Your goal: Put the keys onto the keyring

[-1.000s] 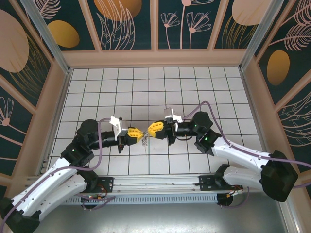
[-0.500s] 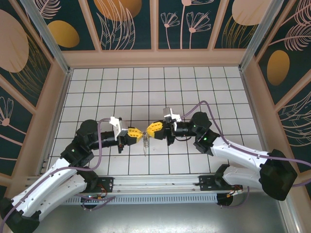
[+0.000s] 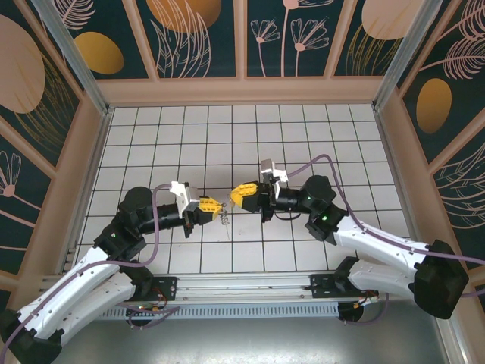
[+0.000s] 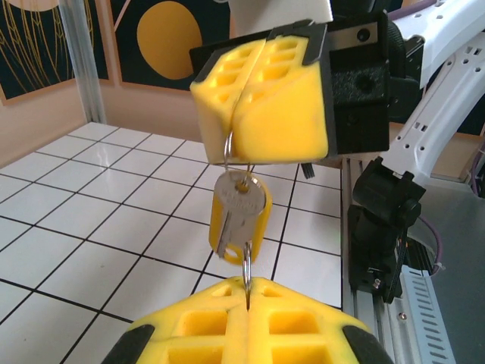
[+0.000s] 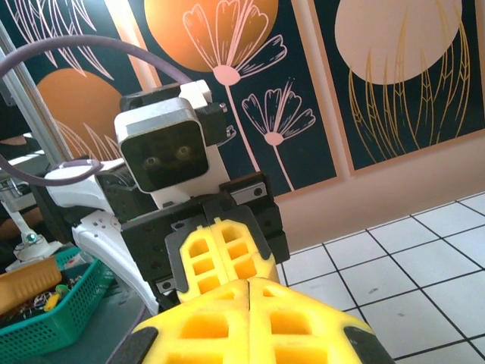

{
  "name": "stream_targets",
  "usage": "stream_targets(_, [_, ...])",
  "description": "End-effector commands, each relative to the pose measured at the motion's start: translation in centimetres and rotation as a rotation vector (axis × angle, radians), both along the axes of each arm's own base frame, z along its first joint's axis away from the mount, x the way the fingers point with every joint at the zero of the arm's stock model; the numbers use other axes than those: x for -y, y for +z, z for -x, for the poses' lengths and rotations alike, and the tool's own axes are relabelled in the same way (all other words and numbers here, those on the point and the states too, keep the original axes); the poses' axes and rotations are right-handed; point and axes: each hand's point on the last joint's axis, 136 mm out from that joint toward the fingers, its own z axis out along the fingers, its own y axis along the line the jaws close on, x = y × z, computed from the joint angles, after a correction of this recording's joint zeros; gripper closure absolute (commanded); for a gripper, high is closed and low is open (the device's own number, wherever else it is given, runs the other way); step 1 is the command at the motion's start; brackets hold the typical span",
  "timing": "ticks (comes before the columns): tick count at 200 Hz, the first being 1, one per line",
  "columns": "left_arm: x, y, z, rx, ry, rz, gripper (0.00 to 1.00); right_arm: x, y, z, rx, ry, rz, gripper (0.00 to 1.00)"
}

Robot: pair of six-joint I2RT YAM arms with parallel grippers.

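Observation:
In the left wrist view a silvery key (image 4: 241, 208) with a yellow plastic head hangs upright in the air between the two grippers. A separate thin wire keyring (image 4: 246, 265) sticks up from my left gripper (image 4: 248, 287), which is shut on that wire. Above, my right gripper (image 4: 235, 136) is shut on the key's own small ring. From above, the left gripper (image 3: 217, 205) and right gripper (image 3: 235, 196) face each other across a small gap over the near middle tiles, the key (image 3: 225, 218) dangling below them. The right wrist view shows the right gripper (image 5: 248, 282) in front of the left gripper (image 5: 226, 269).
White tiled floor (image 3: 250, 136) stretches behind the grippers to tan walls (image 3: 242, 89) on three sides. A metal rail (image 3: 242, 287) runs along the near edge between the arm bases. A green basket (image 5: 45, 318) of small items sits beyond the left arm.
The right gripper has lifted slightly and tilted, its wrist camera now higher. The left gripper stayed nearly in place. The key still hangs between them, shifted a little.

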Motion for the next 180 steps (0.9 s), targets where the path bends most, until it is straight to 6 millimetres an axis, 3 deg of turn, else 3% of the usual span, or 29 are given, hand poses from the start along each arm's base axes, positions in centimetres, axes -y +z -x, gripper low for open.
stream_targets(1, [-0.1,2.4,-0.1,0.065,0.006,0.039,1.0,-0.1,0.4,0.4,-0.048,0.007,-0.029,1.0])
stream_targets(180, [-0.1,2.5,0.0,0.065,0.002,0.043,1.0,-1.2,-1.1,0.5,-0.091,-0.026,-0.014,1.0])
